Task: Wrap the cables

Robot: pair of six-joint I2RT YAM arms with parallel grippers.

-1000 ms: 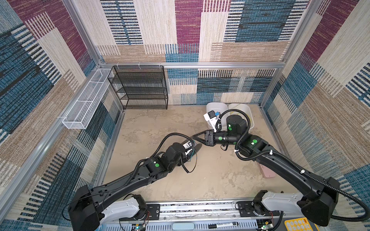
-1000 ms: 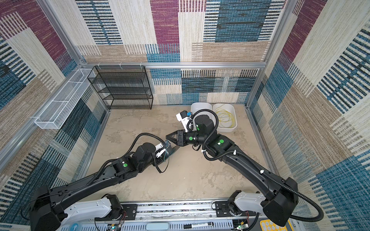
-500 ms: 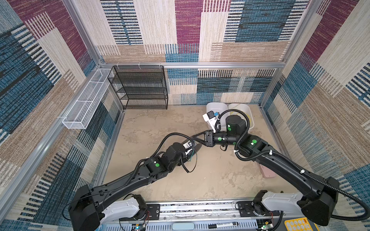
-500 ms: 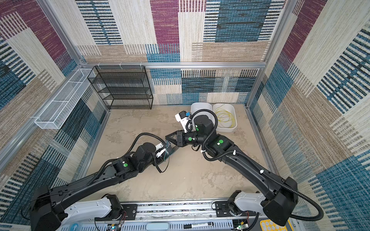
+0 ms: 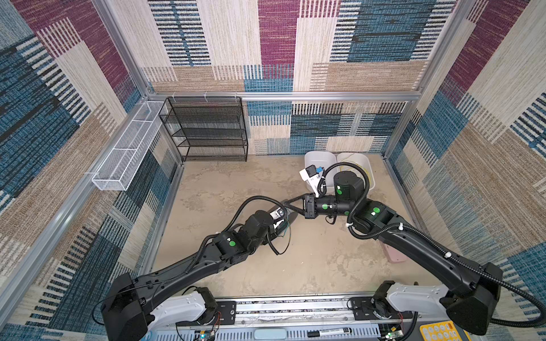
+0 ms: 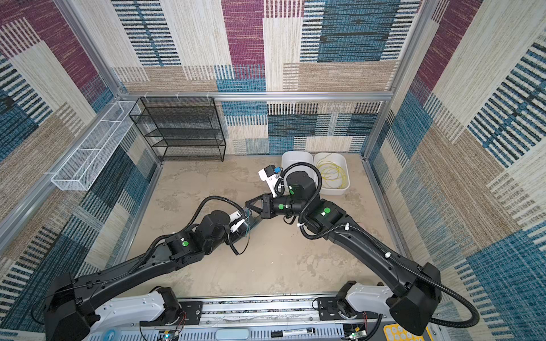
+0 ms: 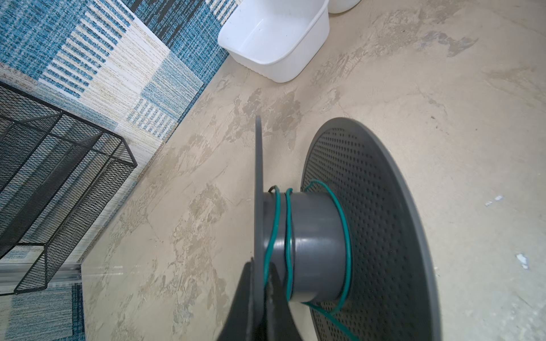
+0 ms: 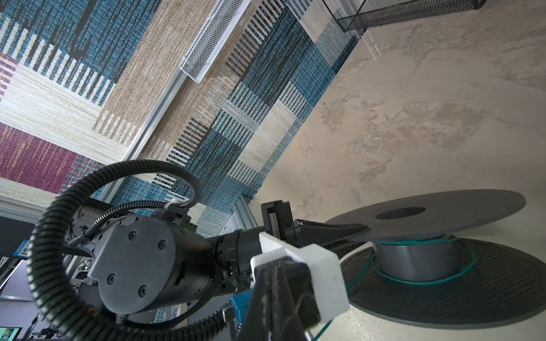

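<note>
**A:** Where is the teal cable?

**B:** The teal cable (image 7: 289, 230) sits in a few loose turns round the hub of a grey spool (image 7: 313, 242), near the middle of the desk (image 5: 310, 265). One loop sags onto the perforated flange, which is held clear of the desk.

**A:** What holds the spool?

**B:** The left fingers (image 7: 273, 283) are clamped on the rim of the other flange, the one farther from the desk.

**A:** And the right side?

**B:** The right fingers (image 8: 273, 286) are pressed together, close beside the left wrist and the spool. A teal strand runs toward them, but I cannot tell whether it is pinched between them.

**A:** The yellow one?

**B:** The yellow cable (image 6: 332, 177) lies coiled in a white bin (image 6: 345, 165) at the far right of the desk. A second white bin (image 6: 297, 156) stands beside it. Both are well apart from either pair of fingers.
</note>
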